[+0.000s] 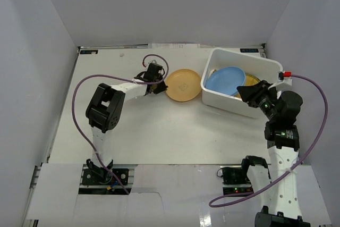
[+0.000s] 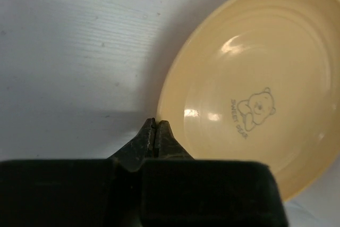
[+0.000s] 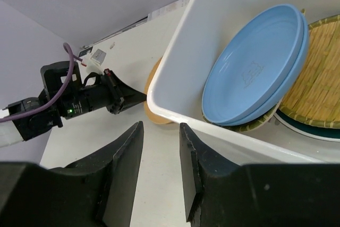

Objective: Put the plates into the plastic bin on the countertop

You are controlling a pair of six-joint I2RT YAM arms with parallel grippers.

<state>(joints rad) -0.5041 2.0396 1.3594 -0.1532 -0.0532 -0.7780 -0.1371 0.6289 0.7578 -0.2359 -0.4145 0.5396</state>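
An orange-yellow plate [image 1: 183, 84] with a small bear print [image 2: 255, 78] lies on the white countertop [image 1: 159, 126], just left of the plastic bin [image 1: 263, 63]. My left gripper [image 1: 161, 83] is shut on that plate's left rim, and its fingertips [image 2: 166, 131] meet right at the edge. Inside the bin [image 3: 175, 104], light blue plates [image 3: 255, 73] lean over a yellow-green striped plate [image 3: 319, 78] and a white plate with a dark rim [image 3: 303, 125]. My right gripper [image 3: 159, 142] stands open and holds nothing, at the bin's near side [image 1: 245, 93].
Pale grey walls close in the countertop at the back and on both sides. The left arm [image 3: 79, 99] and its purple cable [image 1: 79, 94] stretch over the table's left half. The orange-yellow plate's edge [image 3: 154, 115] peeks out beside the bin's corner.
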